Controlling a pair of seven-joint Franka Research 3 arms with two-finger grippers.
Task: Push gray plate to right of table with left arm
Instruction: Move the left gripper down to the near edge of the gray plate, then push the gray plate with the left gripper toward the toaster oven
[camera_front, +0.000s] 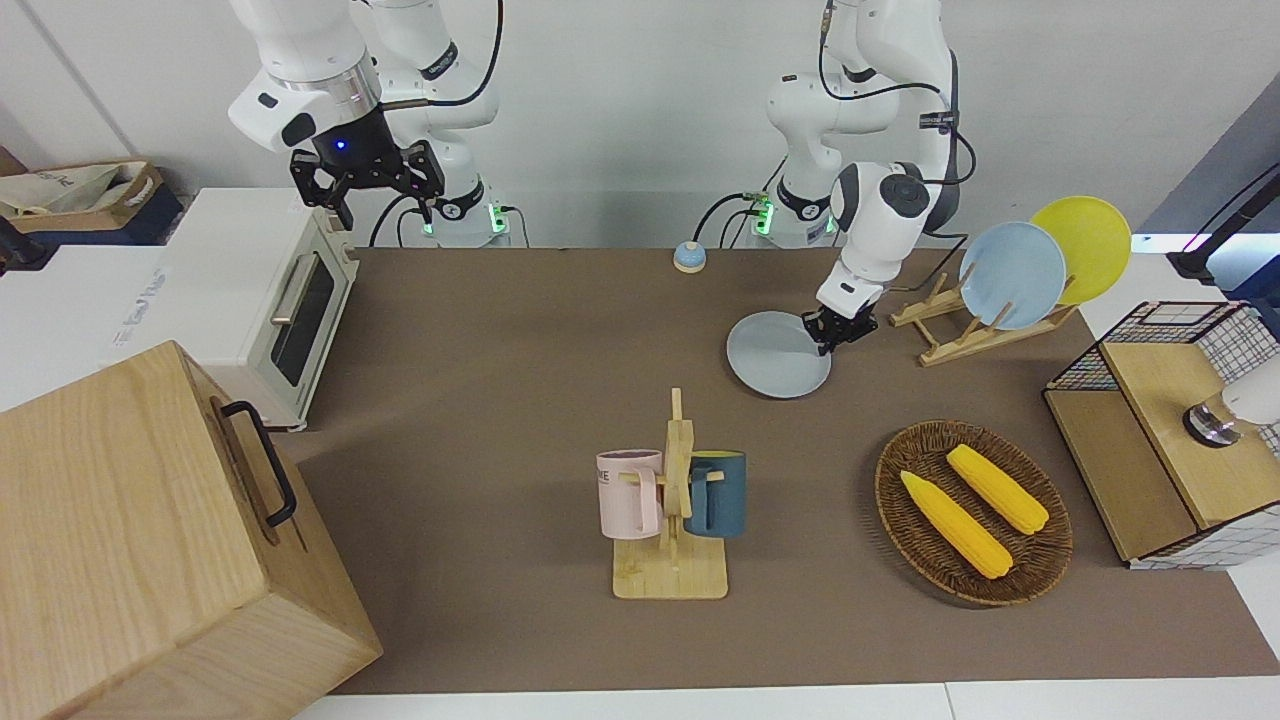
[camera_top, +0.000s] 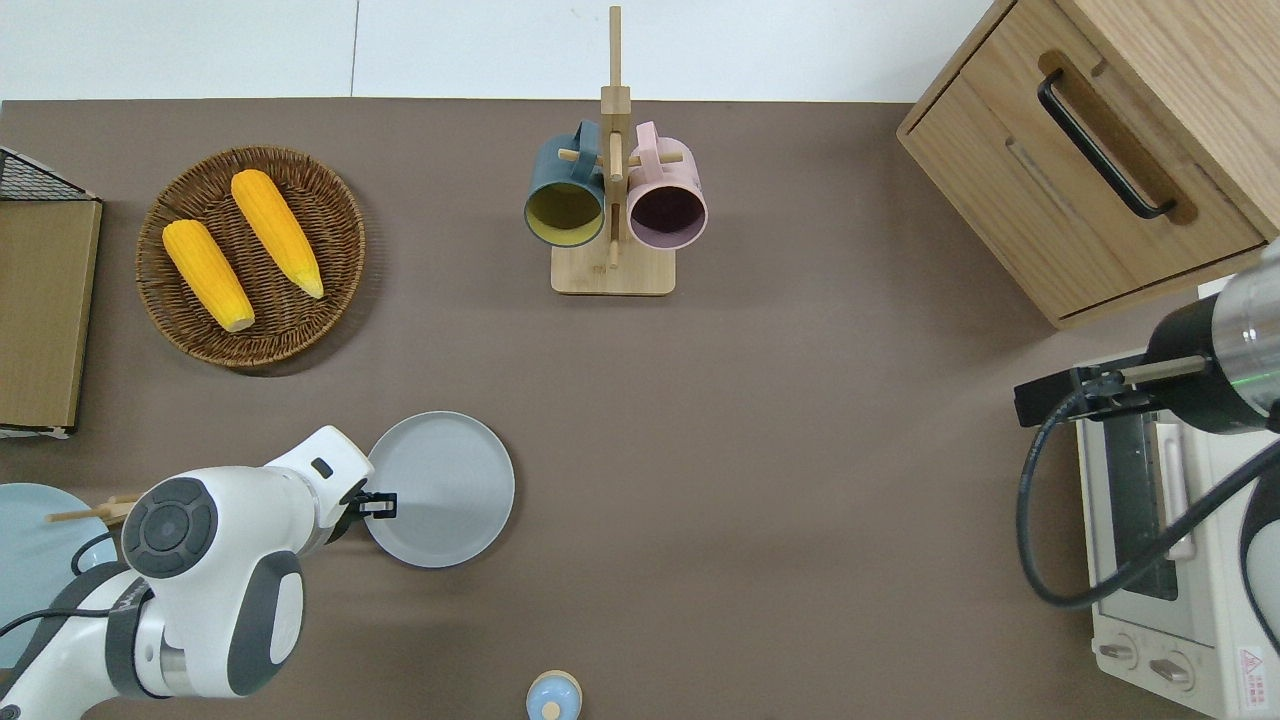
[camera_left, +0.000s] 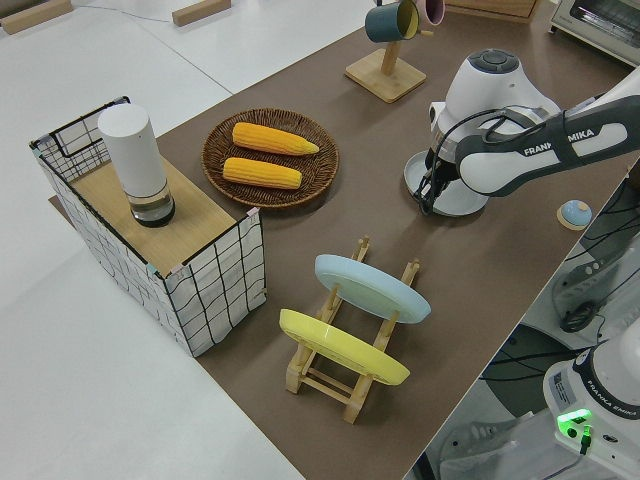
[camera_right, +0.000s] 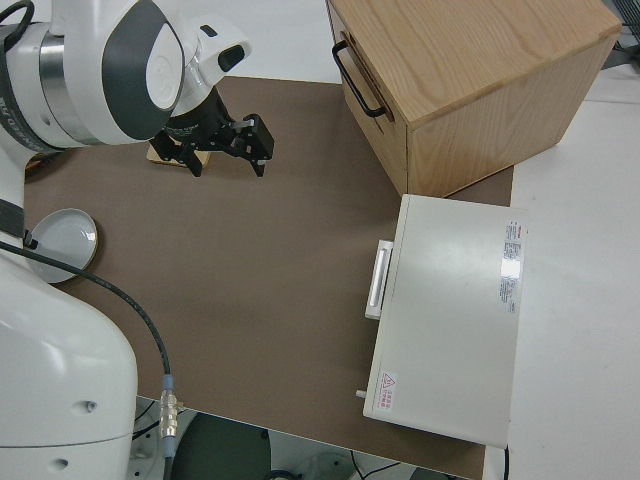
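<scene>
— Front view? Left gripper (camera_front: 838, 331) down at the gray plate (camera_front: 775, 355), at the rim toward the plate rack (camera_front: 960, 325); fingers drawn close, holding nothing. Right arm parked, right gripper (camera_front: 368, 180) spread wide.

— Overhead? Plate flat on the table (camera_top: 780, 450), nearer the robots than the mug stand (camera_top: 613, 200). Possibly touching the rim; hard to tell.

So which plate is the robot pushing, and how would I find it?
Find the wooden rack holding a blue plate and a yellow plate on edge. Beside it, toward the table's middle, the gray plate lies flat on the brown table with the left claw at its edge. It is the only plate lying flat.
</scene>
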